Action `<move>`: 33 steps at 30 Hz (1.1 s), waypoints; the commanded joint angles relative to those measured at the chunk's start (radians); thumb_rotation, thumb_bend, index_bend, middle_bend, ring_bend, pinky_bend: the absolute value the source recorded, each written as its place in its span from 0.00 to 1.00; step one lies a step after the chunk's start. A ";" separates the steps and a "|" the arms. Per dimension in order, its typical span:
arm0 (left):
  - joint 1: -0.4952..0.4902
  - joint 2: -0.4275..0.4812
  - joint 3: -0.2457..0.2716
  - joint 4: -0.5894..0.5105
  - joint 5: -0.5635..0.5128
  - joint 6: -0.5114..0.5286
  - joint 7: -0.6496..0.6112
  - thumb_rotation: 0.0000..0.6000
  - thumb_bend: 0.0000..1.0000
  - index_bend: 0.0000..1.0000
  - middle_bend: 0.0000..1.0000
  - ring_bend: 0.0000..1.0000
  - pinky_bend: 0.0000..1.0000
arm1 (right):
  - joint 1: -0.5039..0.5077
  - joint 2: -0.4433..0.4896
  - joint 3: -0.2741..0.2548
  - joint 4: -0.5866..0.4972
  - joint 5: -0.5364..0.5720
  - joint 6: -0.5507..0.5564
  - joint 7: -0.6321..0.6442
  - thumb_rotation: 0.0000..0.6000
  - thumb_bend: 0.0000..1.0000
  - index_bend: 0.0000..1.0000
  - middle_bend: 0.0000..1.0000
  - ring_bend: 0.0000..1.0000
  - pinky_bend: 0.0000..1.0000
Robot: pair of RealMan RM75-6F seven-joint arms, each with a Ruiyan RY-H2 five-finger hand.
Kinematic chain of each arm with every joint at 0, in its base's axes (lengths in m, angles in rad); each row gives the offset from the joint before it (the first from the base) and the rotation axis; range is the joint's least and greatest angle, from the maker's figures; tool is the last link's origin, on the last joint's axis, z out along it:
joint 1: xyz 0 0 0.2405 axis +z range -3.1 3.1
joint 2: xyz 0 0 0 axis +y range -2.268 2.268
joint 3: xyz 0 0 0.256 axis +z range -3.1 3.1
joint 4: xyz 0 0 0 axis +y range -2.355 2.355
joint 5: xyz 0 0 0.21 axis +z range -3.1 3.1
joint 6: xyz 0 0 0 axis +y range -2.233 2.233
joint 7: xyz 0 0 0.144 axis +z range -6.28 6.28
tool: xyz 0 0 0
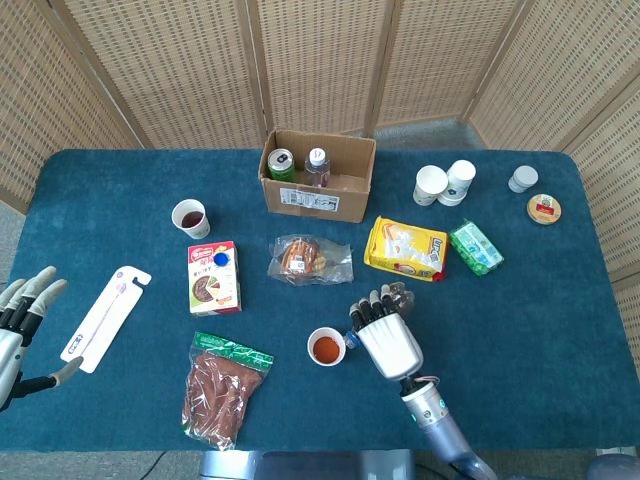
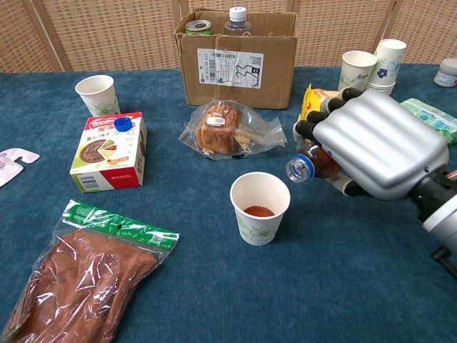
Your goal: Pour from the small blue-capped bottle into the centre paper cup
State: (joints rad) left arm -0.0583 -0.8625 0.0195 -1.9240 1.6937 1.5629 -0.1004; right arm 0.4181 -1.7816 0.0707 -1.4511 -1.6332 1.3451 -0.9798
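Note:
My right hand (image 2: 375, 143) (image 1: 388, 335) grips the small bottle (image 2: 310, 161), which lies tilted on its side with its uncapped mouth pointing left, just above and right of the centre paper cup (image 2: 260, 207) (image 1: 326, 347). The cup stands upright with reddish-brown liquid at its bottom. No stream shows between mouth and cup. A blue cap (image 2: 123, 123) (image 1: 221, 259) rests on the biscuit box (image 2: 109, 151). My left hand (image 1: 22, 320) hovers at the far left edge, fingers spread, holding nothing.
A bread bag (image 2: 226, 130) lies behind the cup, a pack of brown cloth front left. A cardboard box (image 2: 236, 57) with a can and a bottle stands at the back. A filled cup (image 1: 190, 217), yellow snack bag (image 1: 405, 248), stacked cups (image 1: 445, 183) and toothbrush pack (image 1: 105, 316) surround.

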 commanded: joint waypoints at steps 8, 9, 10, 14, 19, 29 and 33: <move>0.000 0.000 -0.001 0.000 -0.002 0.000 -0.002 1.00 0.25 0.00 0.00 0.00 0.00 | -0.002 -0.012 -0.001 0.013 -0.015 0.008 -0.032 1.00 0.90 0.46 0.60 0.29 0.77; 0.000 0.000 -0.001 0.000 -0.002 0.000 -0.001 1.00 0.25 0.00 0.00 0.00 0.00 | -0.003 -0.013 -0.001 0.013 -0.013 0.007 -0.032 1.00 0.90 0.46 0.60 0.29 0.77; -0.001 0.000 -0.001 0.000 -0.002 -0.001 -0.001 1.00 0.25 0.00 0.00 0.00 0.00 | -0.004 -0.014 -0.001 0.012 -0.011 0.006 -0.033 1.00 0.90 0.46 0.60 0.29 0.77; -0.001 0.000 0.000 -0.001 -0.002 -0.002 0.000 1.00 0.25 0.00 0.00 0.00 0.00 | -0.005 -0.017 0.000 0.010 -0.009 0.004 -0.049 1.00 0.90 0.46 0.60 0.29 0.77; -0.002 0.001 -0.001 -0.001 -0.003 -0.003 -0.001 1.00 0.25 0.00 0.00 0.00 0.00 | -0.005 -0.022 0.001 0.001 -0.013 0.003 -0.072 1.00 0.90 0.46 0.60 0.29 0.77; -0.002 0.003 -0.001 0.001 -0.003 -0.002 -0.006 1.00 0.25 0.00 0.00 0.00 0.00 | -0.012 -0.027 -0.003 -0.006 -0.023 0.010 -0.104 1.00 0.90 0.46 0.61 0.29 0.77; -0.001 0.003 -0.001 0.002 -0.002 -0.001 -0.007 1.00 0.25 0.00 0.00 0.00 0.00 | -0.013 -0.029 -0.003 -0.004 -0.029 0.013 -0.110 1.00 0.90 0.46 0.60 0.29 0.77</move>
State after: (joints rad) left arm -0.0597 -0.8596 0.0190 -1.9224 1.6913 1.5614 -0.1071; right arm 0.4052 -1.8106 0.0681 -1.4553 -1.6625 1.3583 -1.0902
